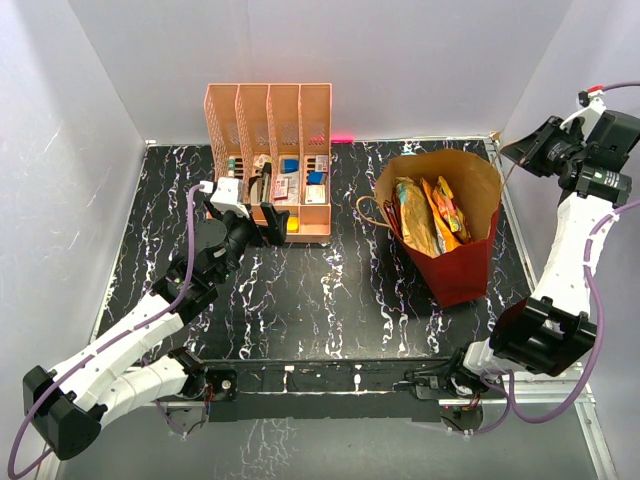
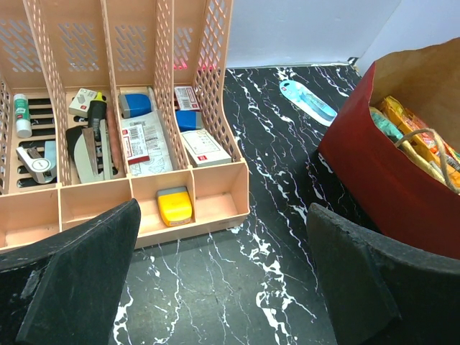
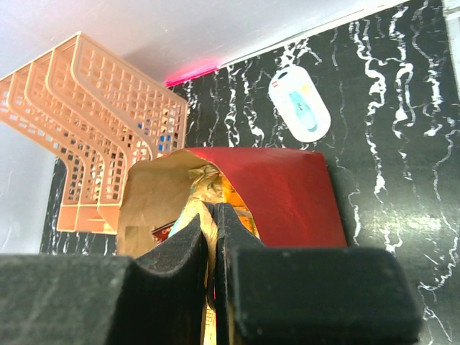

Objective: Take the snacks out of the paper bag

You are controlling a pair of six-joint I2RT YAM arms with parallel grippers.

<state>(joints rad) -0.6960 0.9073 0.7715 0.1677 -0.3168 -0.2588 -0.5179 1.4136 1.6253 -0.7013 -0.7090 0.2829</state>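
Top external view has the snacks (image 1: 430, 215) packed inside the standing paper bag (image 1: 460, 270) on the table (image 1: 330, 300), so removal seems unstarted: right fingers (image 3: 180, 251) are pressed together on the bag's string handle, while left fingers (image 2: 93, 266) hang spread.

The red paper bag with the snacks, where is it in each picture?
Top external: paper bag right of centre, mouth open.
Left wrist: bag at the right edge.
Right wrist: bag in the middle, lower half.
Shared landmark: the peach organiser, left of the bag in all three views.
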